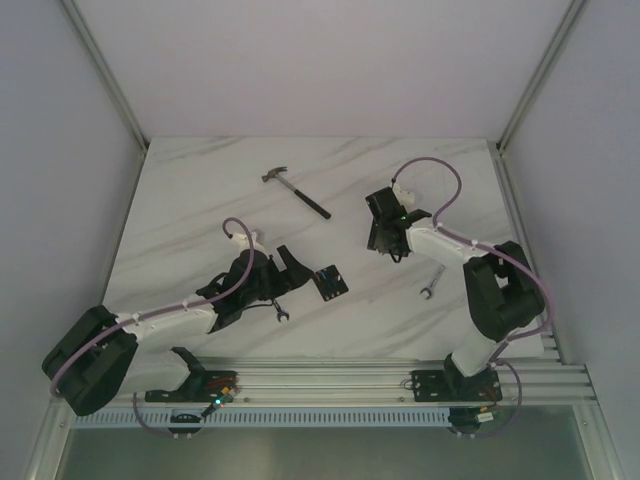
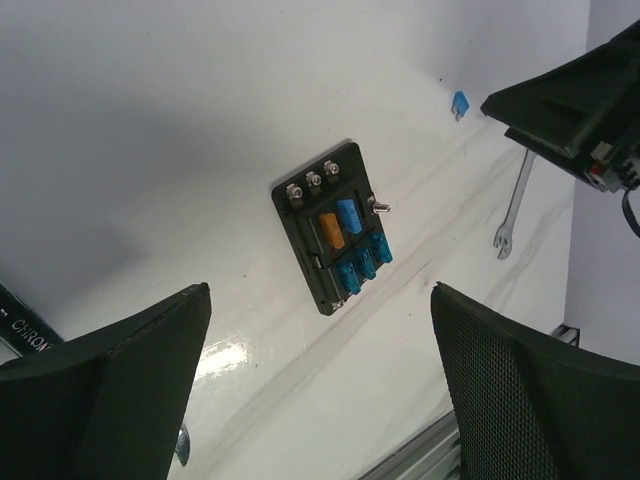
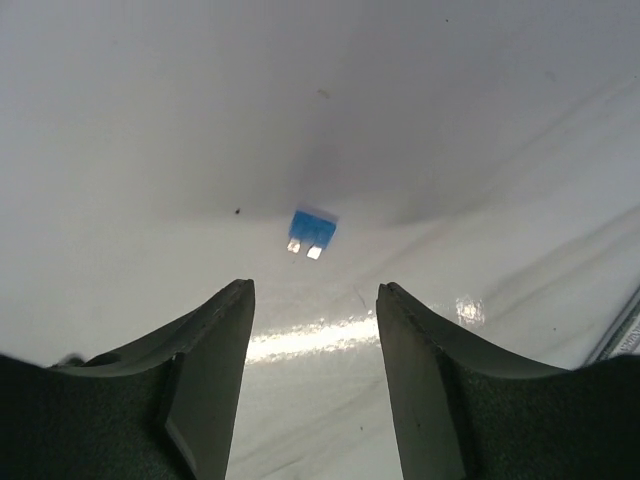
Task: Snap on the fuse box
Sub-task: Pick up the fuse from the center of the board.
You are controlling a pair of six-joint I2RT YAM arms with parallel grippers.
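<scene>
At the left wrist view's edge you get only a sliver of a lettered black bar (image 2: 20, 326). From above, your left arm (image 1: 170, 320) covers part of a wrench (image 1: 282, 315), and on the fuse box (image 1: 331, 282) the slots are too small to make out.

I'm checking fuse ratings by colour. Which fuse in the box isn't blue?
The orange fuse in the fuse box; the other fuses seated there are blue.

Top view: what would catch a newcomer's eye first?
Probably the small black square plastic fuse box, flat on the white marbled table ahead of the left arm, blue and orange fuses in its slots. Next the black-handled hammer farther back, and one tiny loose blue fuse before the right arm's open fingers.
</scene>
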